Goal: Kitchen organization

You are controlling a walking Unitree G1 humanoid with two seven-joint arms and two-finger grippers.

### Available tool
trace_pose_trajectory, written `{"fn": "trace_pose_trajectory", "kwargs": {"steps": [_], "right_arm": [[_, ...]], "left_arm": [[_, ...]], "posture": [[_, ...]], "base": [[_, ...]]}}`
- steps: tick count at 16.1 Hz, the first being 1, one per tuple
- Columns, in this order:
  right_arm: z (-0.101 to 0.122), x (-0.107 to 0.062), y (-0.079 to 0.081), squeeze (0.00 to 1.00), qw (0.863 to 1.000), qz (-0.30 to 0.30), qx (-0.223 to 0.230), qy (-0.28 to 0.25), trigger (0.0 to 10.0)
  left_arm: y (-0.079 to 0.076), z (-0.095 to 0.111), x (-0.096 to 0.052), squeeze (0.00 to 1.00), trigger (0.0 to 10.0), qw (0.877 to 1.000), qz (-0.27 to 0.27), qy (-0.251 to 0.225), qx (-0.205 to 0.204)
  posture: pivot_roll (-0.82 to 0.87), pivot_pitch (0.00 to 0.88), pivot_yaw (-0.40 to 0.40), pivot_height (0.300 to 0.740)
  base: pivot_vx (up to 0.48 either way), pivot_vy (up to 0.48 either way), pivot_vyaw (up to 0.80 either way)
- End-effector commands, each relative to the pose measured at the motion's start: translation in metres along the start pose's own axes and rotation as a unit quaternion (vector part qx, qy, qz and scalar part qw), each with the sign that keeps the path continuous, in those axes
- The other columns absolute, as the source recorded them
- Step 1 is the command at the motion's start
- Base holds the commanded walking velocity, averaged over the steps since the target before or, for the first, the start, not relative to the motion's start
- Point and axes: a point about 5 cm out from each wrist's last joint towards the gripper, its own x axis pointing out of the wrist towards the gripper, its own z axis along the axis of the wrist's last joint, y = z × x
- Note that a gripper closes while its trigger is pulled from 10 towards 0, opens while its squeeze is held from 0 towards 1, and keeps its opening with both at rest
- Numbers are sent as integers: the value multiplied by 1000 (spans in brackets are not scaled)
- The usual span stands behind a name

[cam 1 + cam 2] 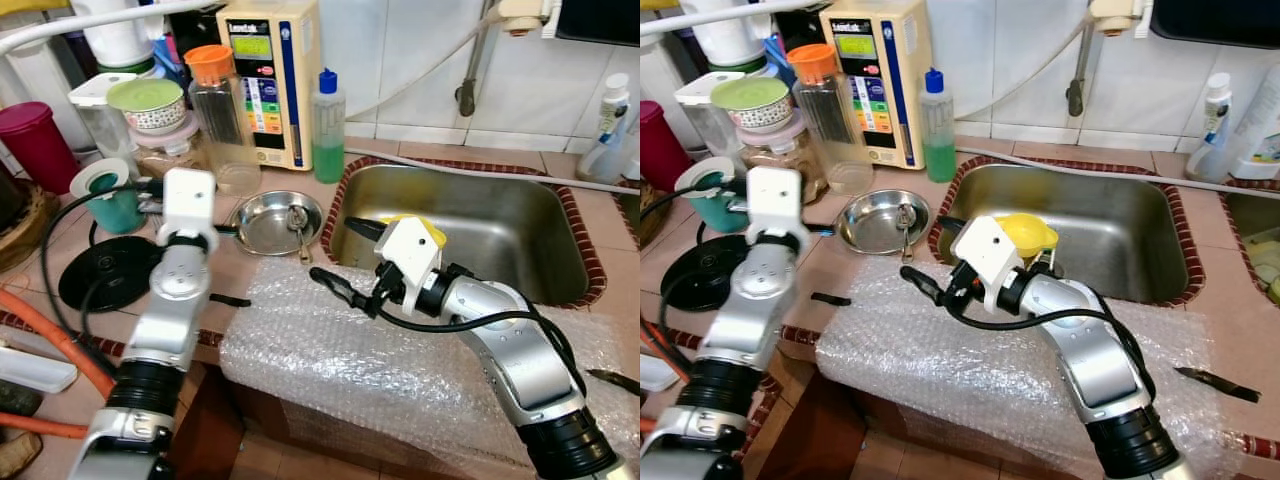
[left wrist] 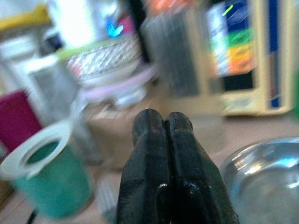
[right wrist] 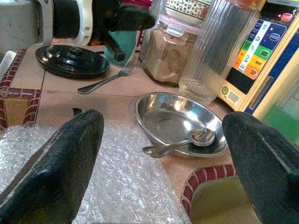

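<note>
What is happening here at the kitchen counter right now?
The robot stands at a tiled counter beside the sink. Its right pincer is open, empty, above the bubble wrap, facing the steel bowl that holds a spoon. Its left pincer is shut, empty, near the teal cup.

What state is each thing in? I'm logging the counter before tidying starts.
Left hand: fingers shut, empty, near the teal cup.
Right hand: open, empty, over the bubble wrap.
Steel bowl: upright, spoon inside.
Teal cup: upright, white ring on top.
Orange-capped jar: capped, looks empty.
Green bottle: capped, partly full.
Sink: dry.
</note>
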Motion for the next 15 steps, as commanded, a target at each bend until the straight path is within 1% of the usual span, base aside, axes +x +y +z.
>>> {"fn": "trace_pose_trajectory", "kwargs": {"steps": [1, 2, 3, 4, 5, 6, 7, 8, 9, 10, 11, 12, 13, 14, 15], "right_arm": [[3, 2, -1, 0, 1000, -3, -6, -9, 10000], [3, 2, -1, 0, 1000, -3, -5, -11, 10000], [3, 3, 0, 0, 1000, -3, -5, -12, 10000], [3, 2, 1, 0, 1000, -3, -4, -12, 10000], [2, 2, 1, 0, 1000, -3, -4, -12, 10000], [2, 2, 1, 0, 1000, -3, -3, -13, 10000], [2, 1, 1, 0, 1000, -4, -4, -12, 10000], [2, 1, 2, 0, 1000, -4, -4, -12, 10000], [2, 1, 2, 0, 1000, -4, -5, -12, 10000], [2, 0, 2, 0, 1000, -5, -5, -12, 10000], [2, -1, 1, 0, 1000, -6, -6, -11, 10000], [2, -1, 1, 0, 1000, -6, -6, -11, 10000], [2, -2, 1, 0, 1000, -6, -6, -10, 10000], [2, -2, 2, 0, 1000, -5, -6, -10, 10000], [2, -2, 2, 0, 1000, -4, -5, -11, 10000]], "left_arm": [[20, -12, 6, 408, 10000, 998, 37, 44, 17], [28, -20, 9, 1000, 10000, 996, 54, 73, 3], [35, -28, 10, 1000, 10000, 993, 68, 101, 4], [43, -42, 12, 1000, 10000, 984, 91, 155, 10], [45, -47, 12, 1000, 10000, 980, 94, 174, 8], [43, -52, 12, 1000, 10000, 978, 78, 192, -11], [39, -57, 12, 1000, 10000, 974, 62, 216, -19], [30, -61, 12, 0, 10000, 970, 41, 236, -29], [28, -61, 12, 0, 10000, 970, 38, 239, -30], [19, -58, 13, 0, 10000, 969, 32, 243, -38], [11, -55, 13, 0, 10000, 970, 23, 239, -34], [4, -53, 8, 0, 10000, 972, 16, 232, -29], [-3, -54, 1, 0, 10000, 971, 12, 236, -32], [-4, -56, -5, 0, 10000, 971, 17, 236, -32], [-4, -62, -9, 0, 10000, 968, 29, 248, -34]], "posture": [[54, 0, 100, 740], [54, 0, 101, 740], [52, 0, 102, 740], [50, 0, 104, 740], [50, 0, 104, 740], [44, 0, 107, 740], [41, 0, 108, 740], [38, 0, 110, 740], [35, 0, 112, 740], [33, 0, 113, 740], [33, 0, 113, 740], [34, 0, 114, 740], [34, 0, 114, 740], [41, 0, 110, 740], [45, 0, 106, 740]], "base": [[0, 0, 0], [0, 0, 0], [0, 0, 0], [0, 0, 0], [0, 0, 0], [0, 0, 0], [0, 0, 0], [0, 0, 0], [0, 0, 0], [0, 0, 0], [0, 0, 0], [0, 0, 0], [0, 0, 0], [0, 0, 0], [0, 0, 0]]}}
